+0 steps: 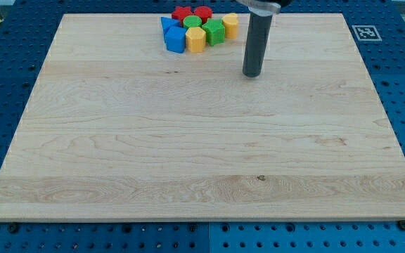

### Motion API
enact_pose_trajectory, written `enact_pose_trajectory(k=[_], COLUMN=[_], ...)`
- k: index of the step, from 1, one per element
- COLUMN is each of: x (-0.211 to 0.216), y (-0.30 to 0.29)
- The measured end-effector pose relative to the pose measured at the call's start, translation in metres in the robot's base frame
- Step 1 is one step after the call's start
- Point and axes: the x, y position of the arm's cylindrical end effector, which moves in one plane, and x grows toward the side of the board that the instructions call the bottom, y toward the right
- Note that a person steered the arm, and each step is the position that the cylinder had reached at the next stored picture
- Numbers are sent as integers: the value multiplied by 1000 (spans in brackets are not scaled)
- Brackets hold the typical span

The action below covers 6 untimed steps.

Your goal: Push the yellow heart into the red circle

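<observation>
Several blocks sit in a tight cluster at the view's top, left of centre. Two yellow blocks are there: one at the cluster's bottom [195, 39] and one at its right end [230, 24]. I cannot tell which is the heart. Two red blocks are at the cluster's top: a rounder one [202, 13], likely the circle, and one to its left [182, 13]. My tip [252, 74] rests on the board to the right of and below the cluster, apart from every block. The right yellow block is the nearest to it.
Two green blocks [214, 31] [193, 22] lie between the yellow and red ones. Two blue blocks [175, 39] [167, 24] form the cluster's left side. The wooden board [202, 154] lies on a blue pegboard table, with a marker tag [365, 31] at the top right.
</observation>
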Motion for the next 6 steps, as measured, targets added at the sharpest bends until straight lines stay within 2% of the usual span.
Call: enact_pose_trajectory(k=[1, 3, 5, 6], x=[-35, -61, -119, -124], y=[4, 34, 41, 32])
